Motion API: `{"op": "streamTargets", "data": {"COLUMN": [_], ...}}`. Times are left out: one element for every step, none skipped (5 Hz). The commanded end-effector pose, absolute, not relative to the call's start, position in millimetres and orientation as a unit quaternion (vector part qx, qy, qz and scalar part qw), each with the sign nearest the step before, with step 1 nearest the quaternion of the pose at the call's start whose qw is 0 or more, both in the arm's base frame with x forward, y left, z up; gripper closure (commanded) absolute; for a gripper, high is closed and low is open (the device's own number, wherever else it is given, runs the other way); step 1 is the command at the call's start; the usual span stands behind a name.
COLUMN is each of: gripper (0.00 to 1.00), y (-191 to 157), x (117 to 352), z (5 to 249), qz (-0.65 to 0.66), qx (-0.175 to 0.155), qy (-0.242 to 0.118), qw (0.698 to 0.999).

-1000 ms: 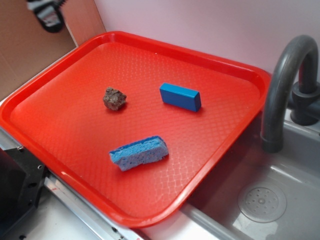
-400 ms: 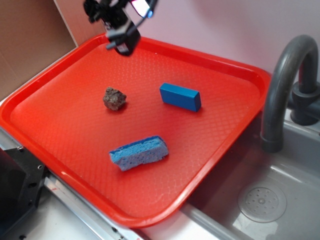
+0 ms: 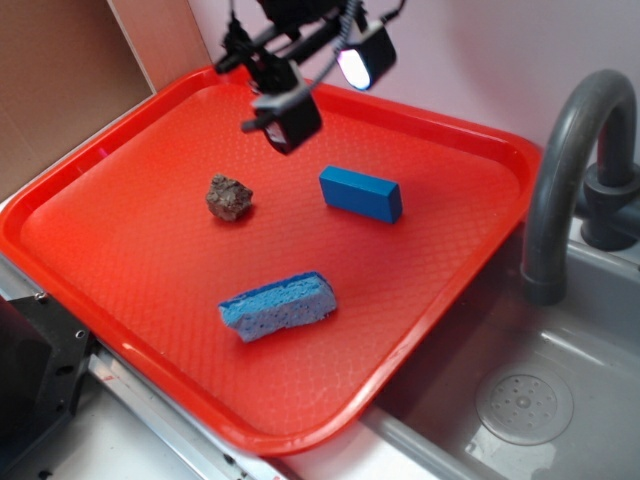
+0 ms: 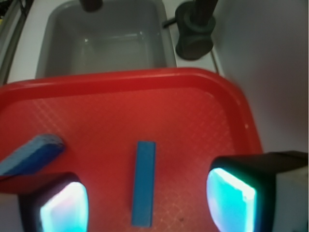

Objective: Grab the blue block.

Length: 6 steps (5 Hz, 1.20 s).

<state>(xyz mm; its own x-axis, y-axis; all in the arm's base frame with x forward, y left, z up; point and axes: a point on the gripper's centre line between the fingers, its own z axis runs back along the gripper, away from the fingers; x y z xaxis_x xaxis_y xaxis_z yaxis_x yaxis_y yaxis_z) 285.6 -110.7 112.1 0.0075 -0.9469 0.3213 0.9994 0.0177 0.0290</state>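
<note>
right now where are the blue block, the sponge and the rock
blue block [image 3: 360, 193], exterior view, middle of its top face
sponge [image 3: 278, 306], exterior view, centre of its porous side
rock [image 3: 229, 197], exterior view, middle of the lump

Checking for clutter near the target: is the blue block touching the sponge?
No, the blue block lies apart from the sponge, with bare red tray between them.
</note>
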Motion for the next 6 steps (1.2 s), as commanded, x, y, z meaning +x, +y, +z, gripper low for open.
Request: {"op": "streamTargets", "data": {"gripper": [0.0, 0.0, 0.0, 0.02, 1.0, 1.0], "y": [-134.1, -141.9, -146.6, -149.1, -147.9, -148.6], "x": [278.1, 272.6, 261.2, 256.5, 256.1, 254.8], "z": [95.7, 74.6, 60.5, 53.2, 54.2, 54.0], "qz": [-0.697, -0.71, -0.725, -0.724, -0.722, -0.72], "qx": [-0.083, -0.096, -0.096, -0.083, -0.082, -0.075], "qy": [-0.114, -0.09, -0.078, -0.065, -0.074, -0.073], "qw": [0.703, 0.691, 0.678, 0.682, 0.683, 0.686]}}
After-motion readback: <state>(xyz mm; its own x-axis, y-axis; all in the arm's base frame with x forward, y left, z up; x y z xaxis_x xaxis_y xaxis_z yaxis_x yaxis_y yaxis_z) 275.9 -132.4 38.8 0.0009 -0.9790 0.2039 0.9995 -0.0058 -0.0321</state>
